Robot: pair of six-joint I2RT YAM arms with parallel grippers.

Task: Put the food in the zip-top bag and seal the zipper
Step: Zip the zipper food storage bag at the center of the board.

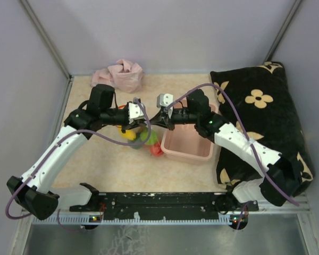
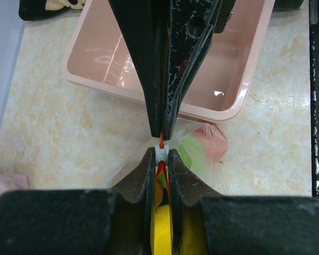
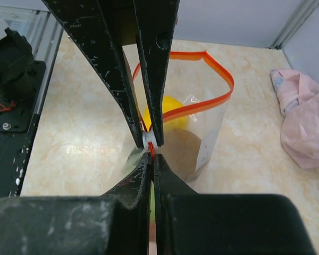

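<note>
The clear zip-top bag (image 1: 141,139) hangs between both grippers mid-table, with food inside: a yellow piece (image 3: 167,109), a brown piece (image 3: 183,154), a green apple (image 2: 194,151) and a red apple (image 2: 215,141). My left gripper (image 2: 162,155) is shut on the white slider (image 2: 162,153) of the red-orange zipper (image 3: 202,103). My right gripper (image 3: 151,155) is shut on the zipper strip right next to the slider, tip to tip with the left gripper. Beyond the grippers the zipper stands open in a loop. In the top view the left gripper (image 1: 144,123) and right gripper (image 1: 155,119) meet above the bag.
A pink plastic tub (image 1: 186,143) stands just right of the bag and also shows in the left wrist view (image 2: 149,98). A pink cloth (image 1: 119,74) lies at the back left. A black flowered cushion (image 1: 260,117) fills the right side. A black rail (image 1: 165,202) runs along the near edge.
</note>
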